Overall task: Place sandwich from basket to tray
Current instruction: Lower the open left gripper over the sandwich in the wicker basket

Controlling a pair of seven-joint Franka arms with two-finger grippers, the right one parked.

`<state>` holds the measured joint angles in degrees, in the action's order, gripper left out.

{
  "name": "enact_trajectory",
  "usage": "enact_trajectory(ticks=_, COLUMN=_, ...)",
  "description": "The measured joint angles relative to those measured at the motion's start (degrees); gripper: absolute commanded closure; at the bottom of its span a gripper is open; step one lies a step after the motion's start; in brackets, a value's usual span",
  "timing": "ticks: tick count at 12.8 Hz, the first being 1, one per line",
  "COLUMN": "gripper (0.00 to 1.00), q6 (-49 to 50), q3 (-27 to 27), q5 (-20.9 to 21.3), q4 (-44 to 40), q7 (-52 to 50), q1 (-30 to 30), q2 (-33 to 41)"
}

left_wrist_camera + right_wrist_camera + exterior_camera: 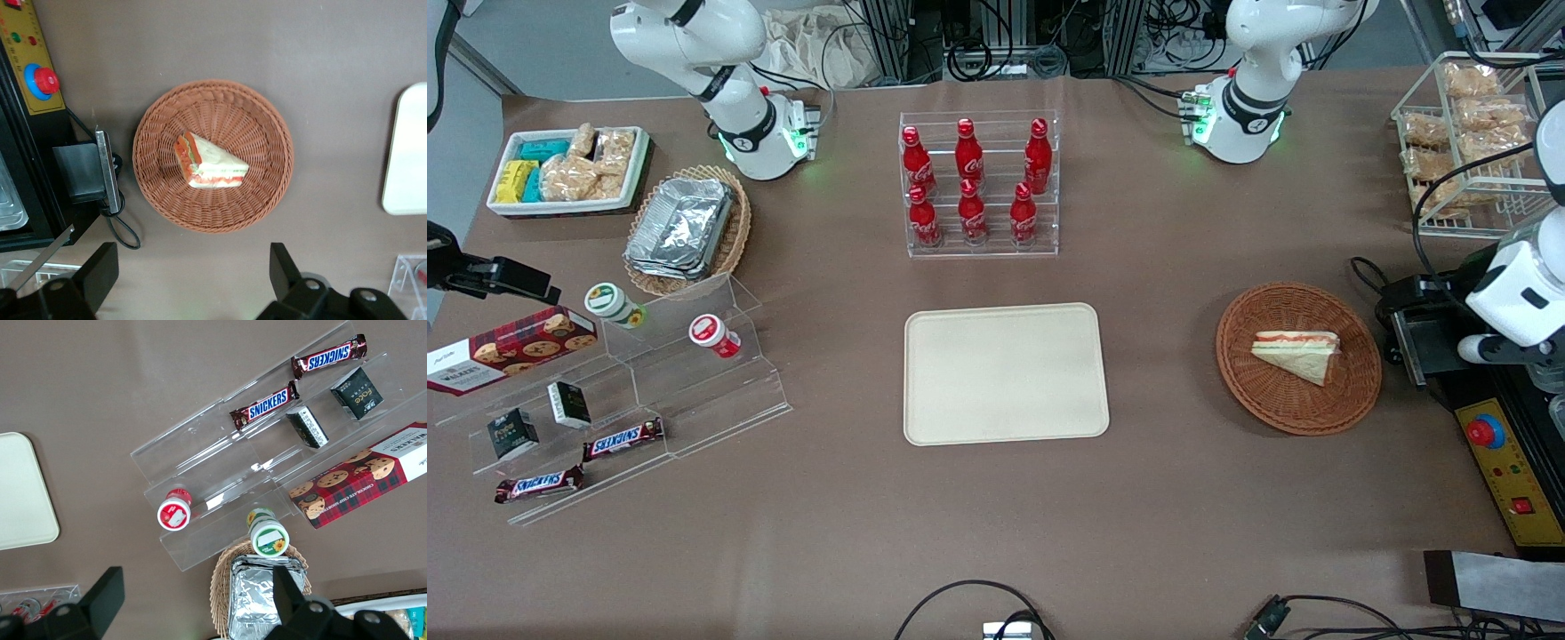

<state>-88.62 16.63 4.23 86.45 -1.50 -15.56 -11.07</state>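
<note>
1. Brown table (pixel 1183 498) is filling the scene; cables and rack frames are running along its edge farthest from the front camera.
2. Readable writing: "SNICKERS" on two bars (pixel 623 438), "WALKERS" on a red plaid cookie box (pixel 511 348), a Coca-Cola script on six red bottles (pixel 971 182) standing in a clear rack.
3. Those labelled snacks are sitting on a clear stepped stand (pixel 640 391) toward the parked arm's end, well apart from the gripper (pixel 193 273).
4. The gripper is hovering above the table just beside the basket (pixel 267 133), fingers (pixel 283 263) spread wide apart, gripping nothing.
5. The sandwich (pixel 210 163) is lying on its side in the middle of the round reddish-brown basket, below the gripper and untouched; red and green filling is showing along its edges.
6. The tray (pixel 1005 373) is lying bare and flat near the table's middle, well apart from the basket, with open brown table between them.
7. Near the gripper toward the working arm's end: a yellow control panel with a red button (pixel 41 81) and a black box (pixel 83 172) with a cable looping close to the basket rim.
8. A wire rack of bagged beige snacks (pixel 1463 133) is standing farther from the front camera than the basket.
9. Nothing is standing over the sandwich; the basket rim is low all round.
</note>
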Motion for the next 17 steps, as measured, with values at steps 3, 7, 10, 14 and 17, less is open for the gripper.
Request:
enact_trajectory(ticks=3, gripper=0.00, q6=0.0, q3=0.0, q5=0.0, q4=-1.0, q7=-2.0, q1=0.0, q2=-1.0)
enact_trajectory(ticks=7, gripper=0.00, q6=-0.1, q3=0.0, q5=0.6, q4=-0.3, q7=-8.9, q1=0.0, q2=-2.6)
enact_trajectory(ticks=10, gripper=0.00, q6=-8.5, q3=0.1, q5=0.7, q4=6.0, q7=-31.9, q1=0.1, q2=-3.6)
enact_trajectory(ticks=14, gripper=0.00, q6=-19.7, q3=-0.1, q5=0.9, q4=16.5, q7=-47.1, q1=-0.1, q2=-3.9)
enact_trajectory(ticks=17, gripper=0.00, q6=-26.7, q3=-0.7, q5=0.9, q4=22.5, q7=-53.3, q1=-0.4, q2=-5.1)
